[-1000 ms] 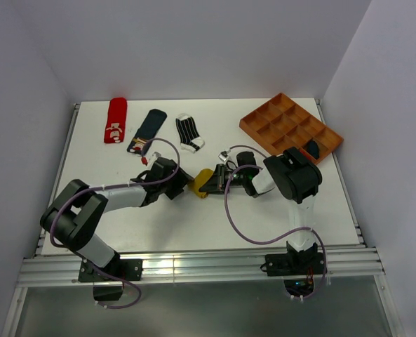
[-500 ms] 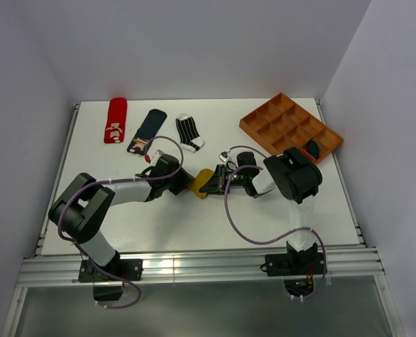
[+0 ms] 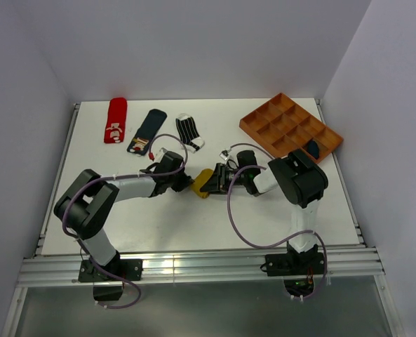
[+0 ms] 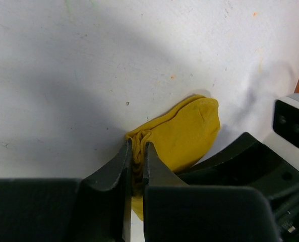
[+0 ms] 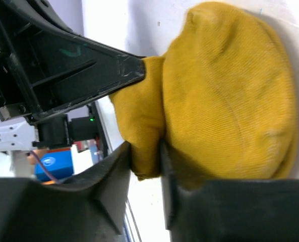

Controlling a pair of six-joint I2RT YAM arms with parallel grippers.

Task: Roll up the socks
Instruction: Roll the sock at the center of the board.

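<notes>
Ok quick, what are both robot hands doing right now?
Left gripper: closed, pinching a fold of the mustard yellow fabric sock.
Right gripper: opening, letting go of that sock.

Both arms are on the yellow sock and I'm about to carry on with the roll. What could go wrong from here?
1. The left gripper pinches only a thin bunched fold at the edge of the mustard sock. A tug may pull the fold free, and the roll could loosen.
2. The right gripper is letting go of the same small sock on the opposite side, very close by, so the two grippers might collide.
</notes>
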